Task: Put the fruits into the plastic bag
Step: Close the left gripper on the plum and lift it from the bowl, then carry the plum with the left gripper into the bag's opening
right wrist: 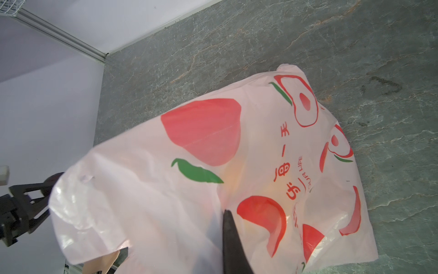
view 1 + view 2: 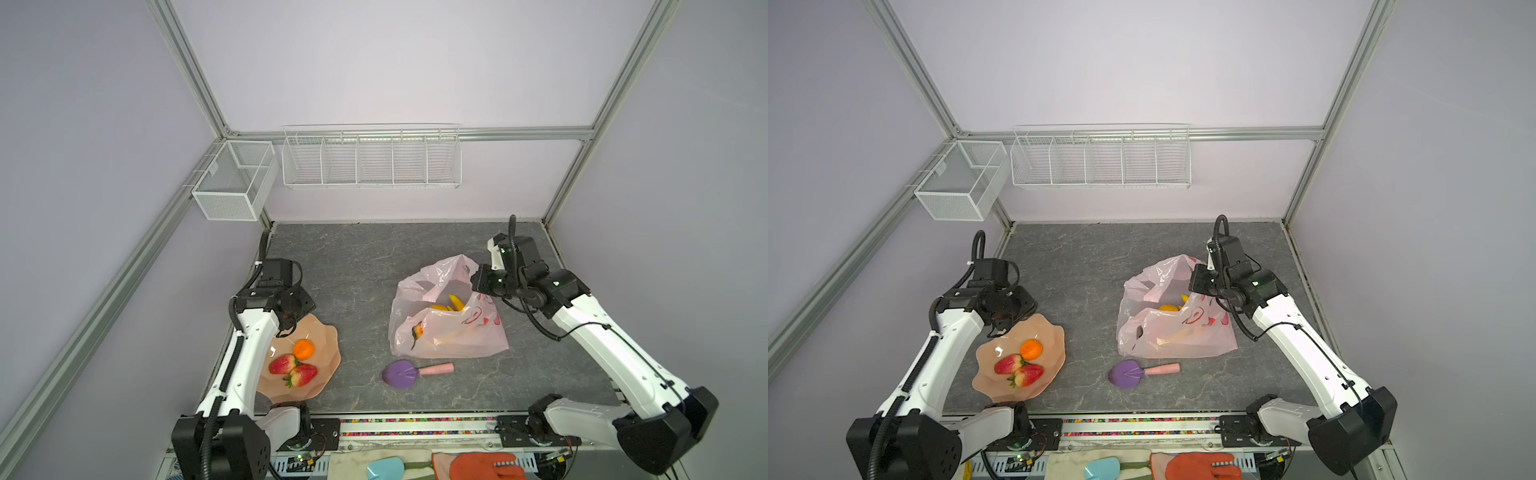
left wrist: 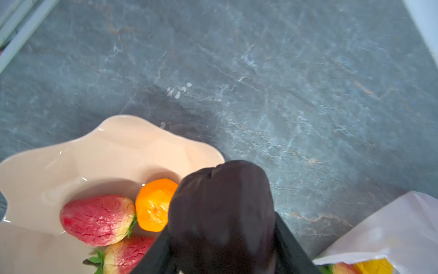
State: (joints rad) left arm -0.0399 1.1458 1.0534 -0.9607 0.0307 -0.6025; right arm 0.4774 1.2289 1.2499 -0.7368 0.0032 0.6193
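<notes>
Left gripper (image 3: pixel 221 225): jaws clamp the dark maroon ball (image 3: pixel 220 189), its puckered end pointing away from them, over the peach bowl (image 3: pixel 106 147) edge. Right gripper (image 2: pixel 471 286): jaws pinch the plastic bag (image 2: pixel 457 336) rim, mouth gaping upward below them.

Bag (image 2: pixel 457 338): thin crinkly transl. plastic; bowl (image 2: pixel 328 353) glossy, smooth; tabletop (image 2: pixel 353 270) matt, stone-look.

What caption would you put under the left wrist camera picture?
Left claw grips a dark maroon fruit by a peach bowl holding two strawberries and an orange.
</notes>
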